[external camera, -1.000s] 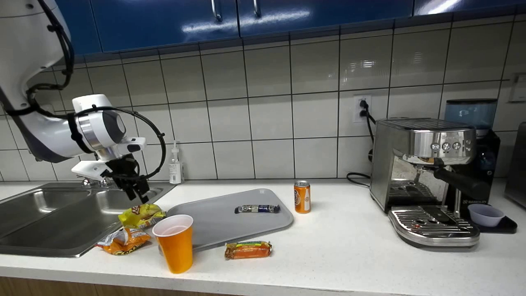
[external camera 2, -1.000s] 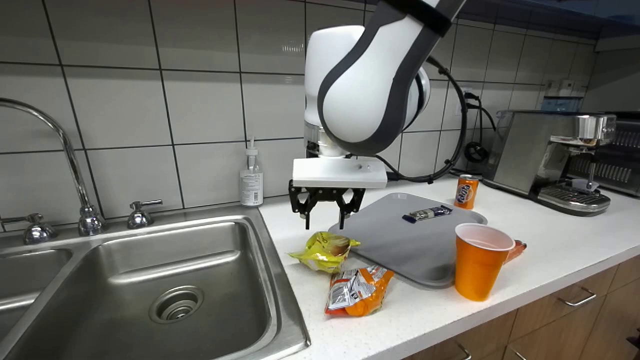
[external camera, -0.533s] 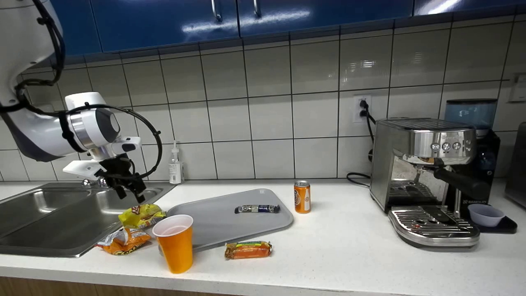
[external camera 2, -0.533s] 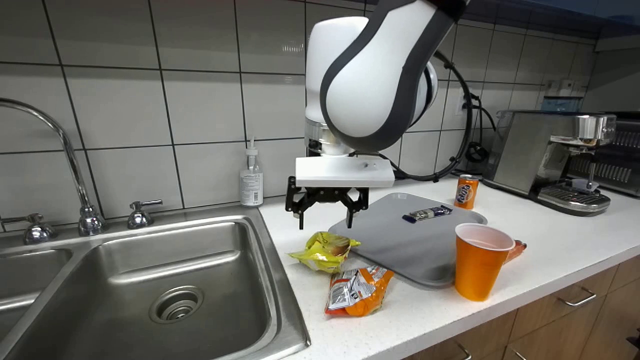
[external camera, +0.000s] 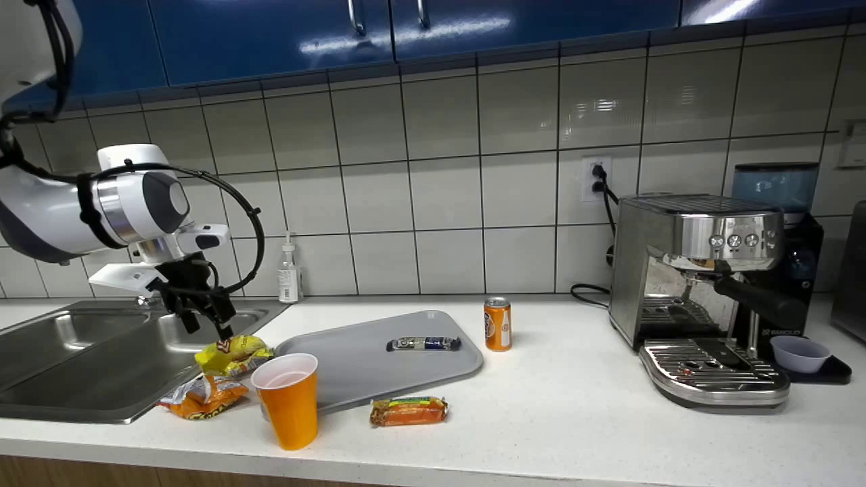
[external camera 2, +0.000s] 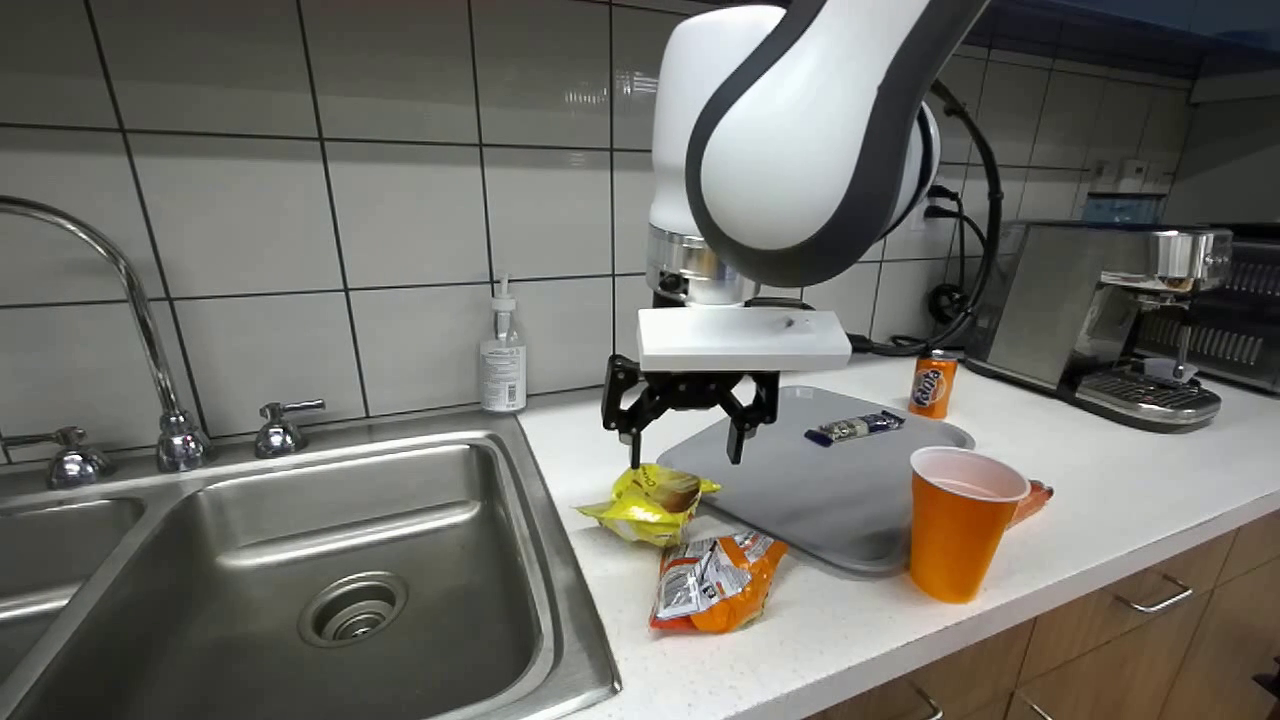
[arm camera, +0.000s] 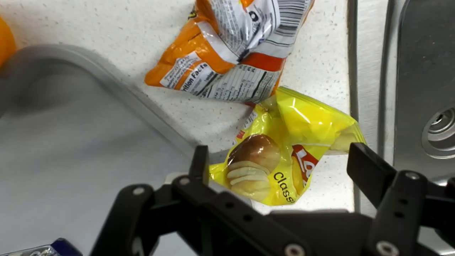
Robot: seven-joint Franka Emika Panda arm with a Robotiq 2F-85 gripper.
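The gripper (external camera 2: pixel 686 464) stands open wider than a moment ago, empty above the yellow bag (external camera 2: pixel 652 505) — which shows between its fingers (arm camera: pixel 369 168) in the wrist view, with room, it seems, to straddle part of it. The bag lies near the edge of the bench (external camera: pixel 541 406) by the sink (external camera 2: pixel 572 620) — farther from the front edge than the orange bag (external camera 2: pixel 725 582).

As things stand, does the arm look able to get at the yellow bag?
Probably yes: the gripper hangs open close to the yellow bag, and nothing shows between them. The orange bag lies beside it, not on top.
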